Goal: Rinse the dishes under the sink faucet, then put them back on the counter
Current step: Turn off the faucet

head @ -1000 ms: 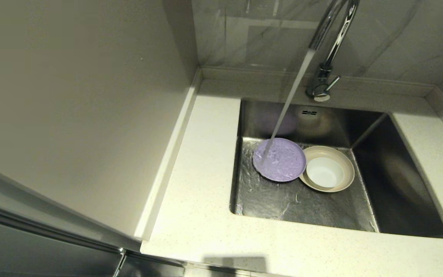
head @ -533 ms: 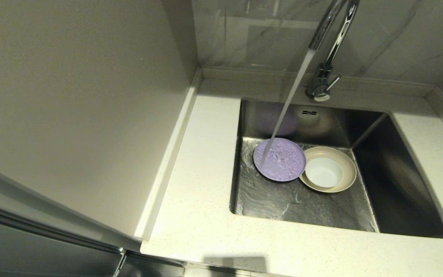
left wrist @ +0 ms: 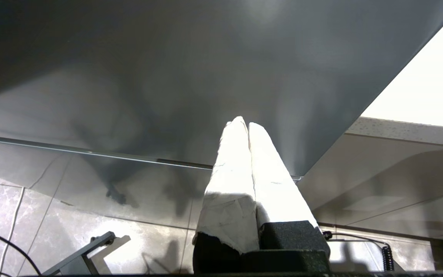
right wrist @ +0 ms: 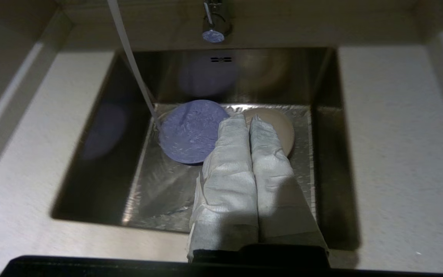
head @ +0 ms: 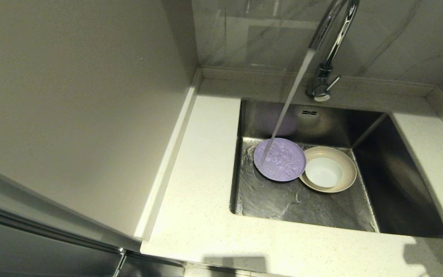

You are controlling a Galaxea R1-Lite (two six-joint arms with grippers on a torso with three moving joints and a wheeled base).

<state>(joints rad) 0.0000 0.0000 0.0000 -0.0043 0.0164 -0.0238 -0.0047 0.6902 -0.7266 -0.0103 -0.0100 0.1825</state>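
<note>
Lilac plate (head: 280,159) lies under running water at the sink's (head: 398,181) back-left corner; my right gripper (right wrist: 249,118), jaws together, hangs above.

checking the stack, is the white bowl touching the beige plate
Touching: in the head view the white bowl sits inside the beige plate, resting on it.

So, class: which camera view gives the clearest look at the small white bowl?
The head view: the white bowl shows whole, sitting inside the beige plate in the sink. In the right wrist view the shut right gripper hides it. The left wrist view shows none of it.
</note>
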